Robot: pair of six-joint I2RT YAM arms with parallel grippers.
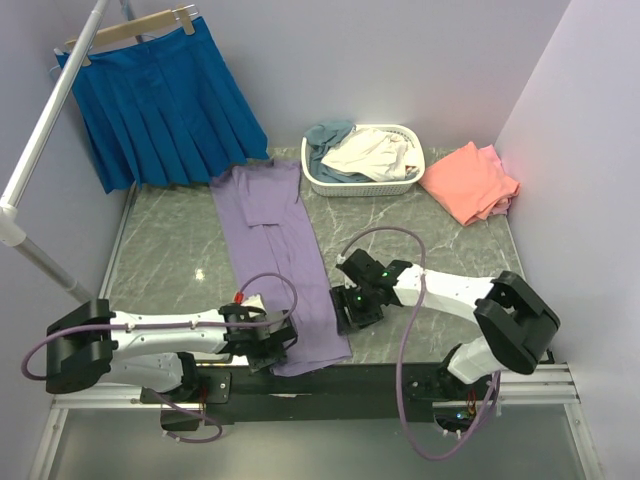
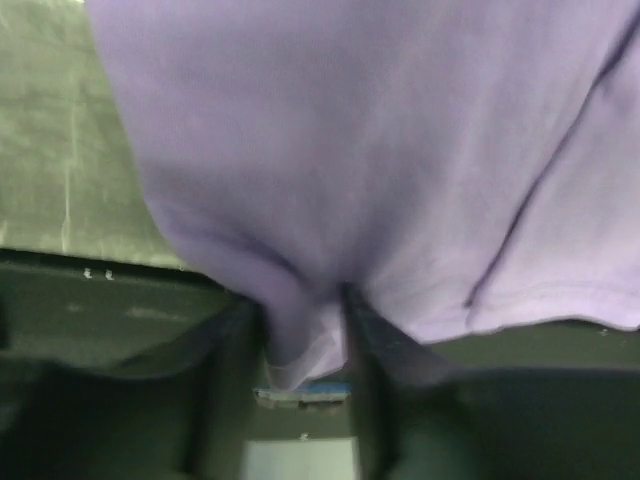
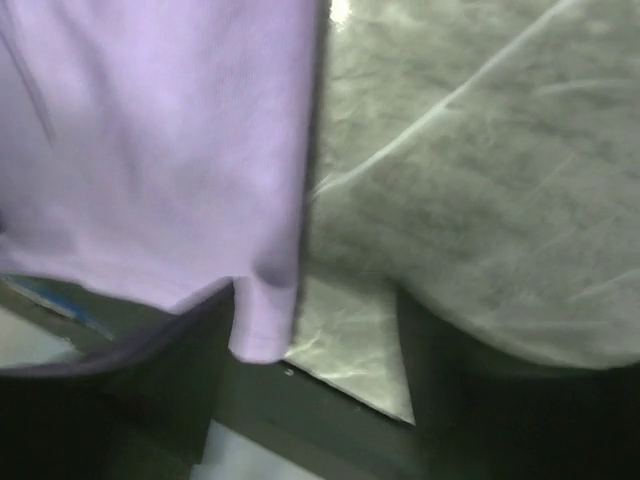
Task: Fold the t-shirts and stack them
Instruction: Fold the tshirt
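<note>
The lavender t-shirt point(image 1: 285, 260) lies as a long narrow strip down the middle of the table, its near end hanging over the front edge. My left gripper point(image 1: 268, 342) is at its near left corner. In the left wrist view a loose fold of lavender t-shirt point(image 2: 300, 150) sits between the parted fingers of the left gripper point(image 2: 297, 300). My right gripper point(image 1: 357, 308) is at the strip's near right edge. The right gripper point(image 3: 315, 300) stands open, with the shirt's hem corner point(image 3: 265, 320) beside its left finger. Coral-pink t-shirts point(image 1: 470, 182) lie at the back right.
A white lattice basket point(image 1: 362, 186) at the back holds a cream tee point(image 1: 370, 152) and a grey-blue one point(image 1: 328, 135). A blue pleated skirt point(image 1: 165, 105) hangs at the back left beside a slanted white pole point(image 1: 45, 120). Walls close in on both sides.
</note>
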